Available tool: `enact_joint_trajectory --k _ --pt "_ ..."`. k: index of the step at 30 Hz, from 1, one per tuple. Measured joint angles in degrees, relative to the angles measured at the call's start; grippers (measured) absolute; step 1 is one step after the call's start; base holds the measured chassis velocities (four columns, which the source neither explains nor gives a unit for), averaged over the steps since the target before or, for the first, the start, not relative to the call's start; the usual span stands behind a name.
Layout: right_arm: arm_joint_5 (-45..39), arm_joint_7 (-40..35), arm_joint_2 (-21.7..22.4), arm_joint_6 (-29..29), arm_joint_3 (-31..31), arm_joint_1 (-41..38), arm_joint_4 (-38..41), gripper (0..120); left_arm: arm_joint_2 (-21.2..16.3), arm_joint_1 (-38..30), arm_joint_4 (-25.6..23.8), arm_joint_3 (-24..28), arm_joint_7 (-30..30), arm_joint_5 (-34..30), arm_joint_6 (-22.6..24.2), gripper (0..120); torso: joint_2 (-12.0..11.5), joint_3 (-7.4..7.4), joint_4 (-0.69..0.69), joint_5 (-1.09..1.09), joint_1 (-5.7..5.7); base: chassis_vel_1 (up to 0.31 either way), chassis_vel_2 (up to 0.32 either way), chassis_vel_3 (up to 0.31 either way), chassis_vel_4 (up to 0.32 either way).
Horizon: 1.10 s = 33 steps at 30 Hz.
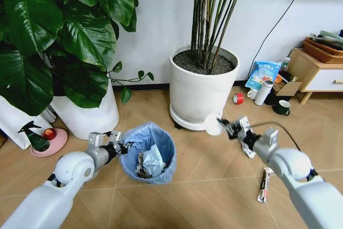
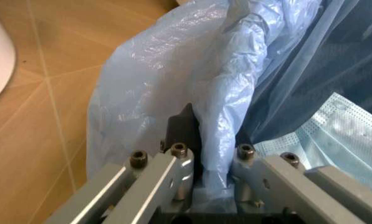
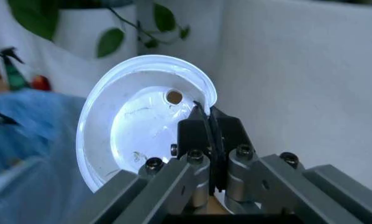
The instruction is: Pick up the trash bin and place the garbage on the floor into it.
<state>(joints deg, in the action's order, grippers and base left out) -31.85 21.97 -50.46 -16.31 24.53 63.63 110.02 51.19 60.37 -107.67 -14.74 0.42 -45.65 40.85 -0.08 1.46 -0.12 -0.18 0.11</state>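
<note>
The trash bin (image 1: 161, 142), lined with a light-blue bag, is low over the floor (image 1: 203, 191) in the head view, with crumpled paper and a blue mask (image 1: 153, 160) inside. My left gripper (image 1: 121, 146) is shut on its near-left rim. In the left wrist view the fingers (image 2: 184, 128) pinch the bag-covered rim (image 2: 173, 70), and the mask (image 2: 326, 135) lies inside. My right gripper (image 1: 227, 127) is shut on a white round lid (image 1: 213, 126), held up to the right of the bin. The right wrist view shows that lid (image 3: 133, 126) clamped edge-on in the gripper (image 3: 207, 122). A long wrapper (image 1: 262, 184) lies on the floor by my right arm.
Two large white plant pots (image 1: 202, 92) (image 1: 88, 113) stand behind the bin. A green spray bottle (image 1: 33, 138) on a pink dish is at the left. A red tape roll (image 1: 238, 98), white bottle (image 1: 263, 92), mug (image 1: 282, 108) and wooden cabinet (image 1: 316, 71) are at the back right.
</note>
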Motion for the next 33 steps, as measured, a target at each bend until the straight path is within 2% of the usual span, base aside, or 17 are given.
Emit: enact_joint_trajectory --k 9,21,24,25,26,30,31,33 --pt "-2.95 -2.52 -0.04 -1.76 -10.68 -7.69 2.17 0 2.67 -7.88 2.42 6.97 -1.3 -2.58 0.73 2 0.0 0.0 -0.01 0.02 0.0 0.0 0.0 0.0 0.0" --pt "-0.96 -2.61 -0.54 -2.4 -19.51 -11.58 1.13 1 2.46 -11.29 4.08 9.97 -1.74 -3.37 1.27 2 0.0 0.0 0.0 0.0 0.0 0.0 0.0 0.0 0.0" --pt "-0.76 -2.62 -0.68 -2.4 -21.36 -12.06 0.97 10 2.47 -11.6 4.29 10.18 -1.74 -3.41 1.29 2 0.0 0.0 0.0 0.0 0.0 0.0 0.0 0.0 0.0" --pt "-0.42 -2.65 -0.69 -2.4 -22.06 -12.33 0.74 16 2.5 -11.73 4.34 10.27 -1.74 -3.42 1.29 2 0.0 0.0 0.0 0.0 0.0 0.0 0.0 0.0 0.0" --pt "-0.42 -2.65 -0.69 -2.4 -22.06 -12.33 0.74 16 2.5 -11.73 4.34 10.27 -1.74 -3.42 1.29 2 0.0 0.0 0.0 0.0 0.0 0.0 0.0 0.0 0.0" --pt "0.04 -2.6 -0.73 -2.4 -23.12 -12.86 0.31 34 2.56 -12.05 4.33 10.35 -1.83 -3.62 1.32 2 0.0 0.0 -0.01 0.0 0.0 0.0 0.0 0.0 0.0" --pt "0.04 -2.6 -0.73 -2.4 -23.12 -12.86 0.31 34 2.56 -12.05 4.33 10.35 -1.83 -3.62 1.32 2 0.0 0.0 -0.01 0.0 0.0 0.0 0.0 0.0 0.0" --pt "0.08 -2.57 -0.75 -2.41 -23.32 -12.87 0.16 45 2.56 -12.06 4.19 10.36 -1.95 -3.65 1.32 2 0.0 0.0 0.0 0.0 0.0 0.0 0.0 0.0 0.0"
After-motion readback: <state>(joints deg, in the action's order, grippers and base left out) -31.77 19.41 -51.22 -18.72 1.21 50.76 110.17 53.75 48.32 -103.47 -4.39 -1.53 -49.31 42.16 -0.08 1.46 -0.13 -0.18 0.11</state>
